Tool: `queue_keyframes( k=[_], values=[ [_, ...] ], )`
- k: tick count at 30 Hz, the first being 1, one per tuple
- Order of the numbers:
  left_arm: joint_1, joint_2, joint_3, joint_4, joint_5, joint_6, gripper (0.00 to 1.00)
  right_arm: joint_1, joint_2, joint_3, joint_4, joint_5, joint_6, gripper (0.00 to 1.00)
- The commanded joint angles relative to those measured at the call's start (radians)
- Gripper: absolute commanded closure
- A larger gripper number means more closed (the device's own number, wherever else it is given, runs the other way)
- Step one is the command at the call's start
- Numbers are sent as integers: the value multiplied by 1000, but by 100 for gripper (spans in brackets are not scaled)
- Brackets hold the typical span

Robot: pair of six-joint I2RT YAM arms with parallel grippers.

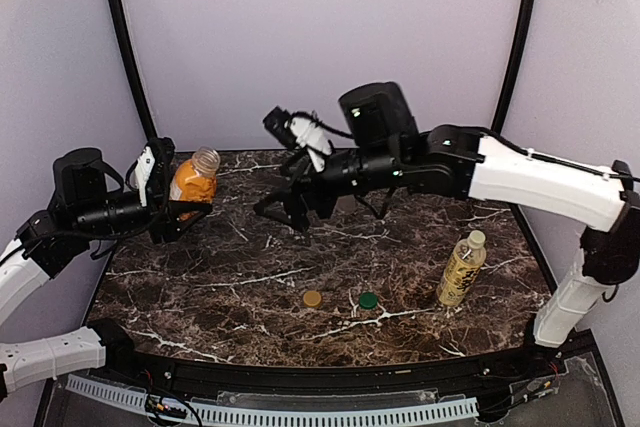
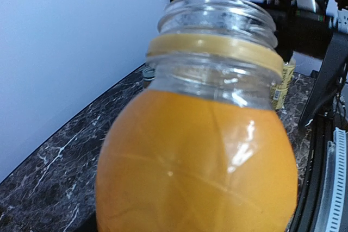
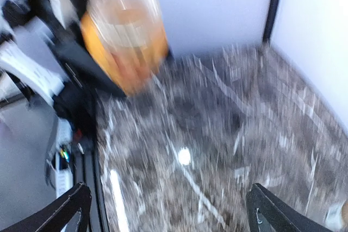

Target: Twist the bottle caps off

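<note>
- One orange bottle (image 1: 193, 180) is clamped in the left pincer (image 1: 180, 197) and held tilted above the table's (image 1: 200, 287) left rear corner. Its neck (image 2: 217, 17) is bare, with only a tan ring (image 2: 217, 47) below the threads.
- Two loose caps lie near the table's front middle: a tan cap (image 1: 312, 299) and, to its right and not touching, a green cap (image 1: 368, 300).
- Over the middle rear hangs the right pincer (image 1: 288, 212), its fingers (image 3: 76, 207) wide apart with nothing between them. Its own view is blurred.
- At front right the yellow bottle (image 1: 461, 269) stands upright, well apart from both pincers, its pale cap (image 1: 477, 238) on.
- As I judge it, the orange bottle is done and the yellow bottle comes next. That calls for setting the orange bottle down. One pincer then grips the yellow bottle's body firmly while the other closes squarely on the small cap and twists.
</note>
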Motion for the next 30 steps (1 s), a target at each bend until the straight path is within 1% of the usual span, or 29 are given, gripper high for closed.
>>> queue_keyframes(
  k=[1,2,6,9,11,13,15,19,21,24,27,30],
  values=[
    [6,7,27,118,279,-118,78,-4,-147,-162,693,-231,-23,2],
    [6,9,28,128,294,-129,78,-4,-133,-146,726,-251,-22,2],
    [7,25,48,128,308,-128,78,-4,-32,3,691,-308,-17,1],
    [6,31,59,119,307,-123,79,-3,29,80,693,-371,25,2],
    [6,34,60,121,316,-126,79,-4,63,138,689,-400,45,4],
    [6,38,61,125,319,-125,79,-4,82,160,692,-408,56,7],
    [6,40,59,127,317,-126,79,-4,95,158,708,-414,66,13],
    [5,45,58,132,318,-122,79,-4,129,163,718,-445,94,33],
    [5,46,59,133,319,-122,79,-5,147,169,715,-462,109,41],
    [5,46,58,133,318,-120,79,-7,164,181,713,-481,122,45],
    [5,46,58,132,315,-117,79,-7,170,186,707,-481,121,59],
    [5,46,60,132,314,-114,79,-9,164,183,693,-474,110,61]
  ],
)
